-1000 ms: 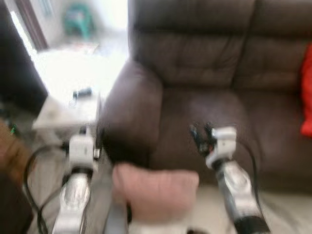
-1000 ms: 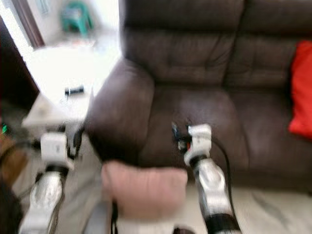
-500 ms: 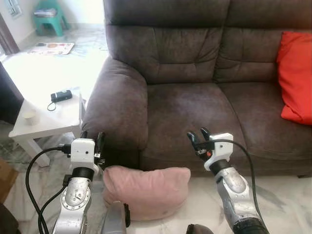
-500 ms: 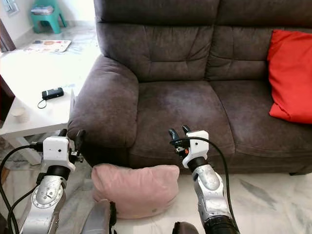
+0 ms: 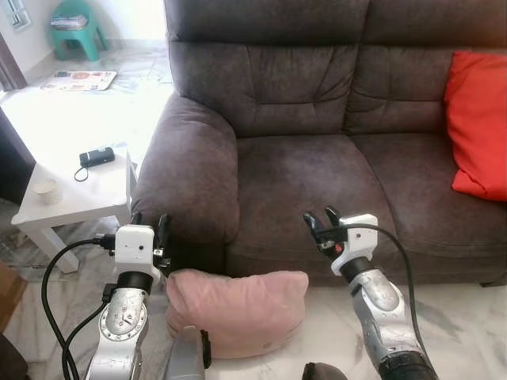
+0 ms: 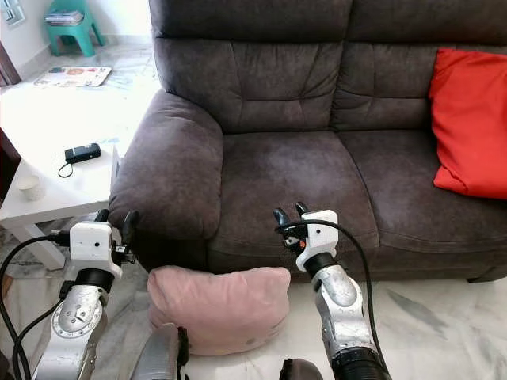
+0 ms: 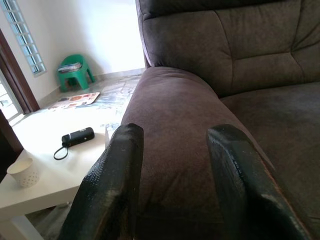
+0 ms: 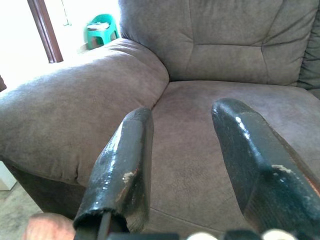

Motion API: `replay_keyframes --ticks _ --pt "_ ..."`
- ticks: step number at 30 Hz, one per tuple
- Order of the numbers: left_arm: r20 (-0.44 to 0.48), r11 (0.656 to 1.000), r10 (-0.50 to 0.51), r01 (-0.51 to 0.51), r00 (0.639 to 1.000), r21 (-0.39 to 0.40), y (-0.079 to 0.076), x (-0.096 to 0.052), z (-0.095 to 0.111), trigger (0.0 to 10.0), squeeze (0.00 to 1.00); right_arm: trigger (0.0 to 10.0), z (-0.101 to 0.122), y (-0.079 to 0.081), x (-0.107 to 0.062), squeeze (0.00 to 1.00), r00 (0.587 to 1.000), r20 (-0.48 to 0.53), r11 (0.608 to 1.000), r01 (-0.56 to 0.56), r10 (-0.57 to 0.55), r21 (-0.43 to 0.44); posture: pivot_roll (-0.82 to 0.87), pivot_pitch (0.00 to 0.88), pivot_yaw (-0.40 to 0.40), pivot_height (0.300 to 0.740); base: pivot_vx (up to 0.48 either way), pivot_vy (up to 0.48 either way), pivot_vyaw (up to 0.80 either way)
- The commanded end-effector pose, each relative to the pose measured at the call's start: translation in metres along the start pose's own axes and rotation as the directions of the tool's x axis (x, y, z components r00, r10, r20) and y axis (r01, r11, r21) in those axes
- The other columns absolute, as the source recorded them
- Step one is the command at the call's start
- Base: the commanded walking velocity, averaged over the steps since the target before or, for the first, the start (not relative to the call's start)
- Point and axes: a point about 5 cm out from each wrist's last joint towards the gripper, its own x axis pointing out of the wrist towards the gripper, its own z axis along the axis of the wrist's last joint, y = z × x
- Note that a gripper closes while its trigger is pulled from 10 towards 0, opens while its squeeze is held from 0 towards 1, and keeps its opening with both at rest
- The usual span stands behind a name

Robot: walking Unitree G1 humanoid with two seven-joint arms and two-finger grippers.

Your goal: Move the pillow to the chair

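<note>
Pink pillow (image 5: 238, 310) on the floor, we're parked right in front of the brown sofa (image 5: 317, 150).

The pillow sits on the marble floor (image 6: 444, 324) against the sofa's front edge, just below the armrest (image 5: 190, 170), between our two arms. Our left gripper (image 5: 149, 226) hangs by the armrest with fingers spread and nothing in them; our right gripper (image 5: 320, 222) hovers over the seat's front edge, also spread and empty. Seat cushion is bare up to the red cushion (image 5: 478, 123). The white side table (image 6: 59, 190) holds a small cup (image 6: 32, 188) and a black gadget (image 6: 81, 153), maybe a remote. No readable writing anywhere. A green stool (image 5: 75, 28) stands far back.
</note>
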Motion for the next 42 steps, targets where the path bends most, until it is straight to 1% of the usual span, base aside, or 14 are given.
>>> replay_keyframes --ticks 1,7,11,17,18,26,30,38,40,42 --pt "0.004 1.000 0.003 -0.003 1.000 -0.007 -0.0011 0.0021 0.0018 10.0 0.00 10.0 0.0009 0.0006 -0.0001 0.00 1.000 0.007 1.000 -0.006 0.006 -0.001 0.06 0.044 -0.025 0.605 0.000 0.000 0.00" --pt "0.003 1.000 0.005 -0.005 1.000 -0.007 -0.0008 0.0021 0.0014 10.0 0.00 10.0 -0.0003 0.0001 0.0007 0.00 1.000 -0.010 1.000 0.001 -0.001 -0.002 0.06 0.044 -0.025 0.605 0.000 0.000 0.00" --pt "0.003 1.000 0.005 -0.005 1.000 -0.008 -0.0009 0.0023 0.0014 10.0 0.00 10.0 -0.0005 0.0007 0.0014 0.00 1.000 -0.014 1.000 -0.003 0.003 -0.008 0.06 0.044 -0.025 0.585 0.000 0.000 0.00" --pt "0.002 1.000 0.005 -0.005 1.000 -0.007 -0.0012 0.0024 0.0012 10.0 0.00 10.0 -0.0009 0.0024 0.0016 0.00 1.000 -0.016 1.000 -0.014 0.013 -0.004 0.06 0.043 -0.025 0.585 0.000 0.000 0.00" --pt "0.000 1.000 0.005 -0.005 1.000 -0.007 -0.0011 0.0022 0.0010 10.0 0.00 10.0 -0.0014 0.0033 0.0015 0.00 1.000 -0.018 1.000 -0.017 0.017 -0.004 0.06 0.043 -0.026 0.575 0.000 0.000 0.00" --pt "-0.003 1.000 0.005 -0.005 1.000 -0.006 -0.0011 0.0023 0.0004 10.0 0.00 10.0 -0.0009 0.0030 -0.0002 0.00 1.000 -0.006 0.999 -0.024 0.024 -0.026 0.06 0.043 -0.026 0.575 0.000 0.000 0.00" --pt "-0.004 1.000 0.005 -0.005 1.000 -0.007 -0.0013 0.0027 0.0001 10.0 0.00 10.0 0.0003 0.0017 -0.0004 0.00 1.000 0.003 1.000 -0.023 0.023 -0.016 0.06 0.042 -0.025 0.575 0.000 0.000 0.00" --pt "-0.004 1.000 0.003 -0.003 1.000 -0.007 -0.0016 0.0032 -0.0001 10.0 0.00 10.0 0.0000 0.0014 -0.0006 0.00 1.000 -0.002 0.999 -0.031 0.030 -0.026 0.06 0.042 -0.025 0.575 0.000 0.000 0.00" --pt "-0.004 1.000 0.003 -0.003 1.000 -0.005 -0.0013 0.0033 -0.0002 10.0 0.00 10.0 0.0003 0.0054 -0.0007 0.00 0.998 0.007 0.998 -0.058 0.058 -0.039 0.06 0.036 -0.023 0.575 0.000 0.000 0.80" --pt "-0.004 1.000 0.002 -0.002 1.000 -0.005 -0.0013 0.0035 -0.0001 10.0 0.00 10.0 0.0001 0.0063 -0.0009 0.00 0.998 0.007 0.997 -0.063 0.064 -0.043 0.06 0.036 -0.023 0.575 0.000 0.000 0.80"
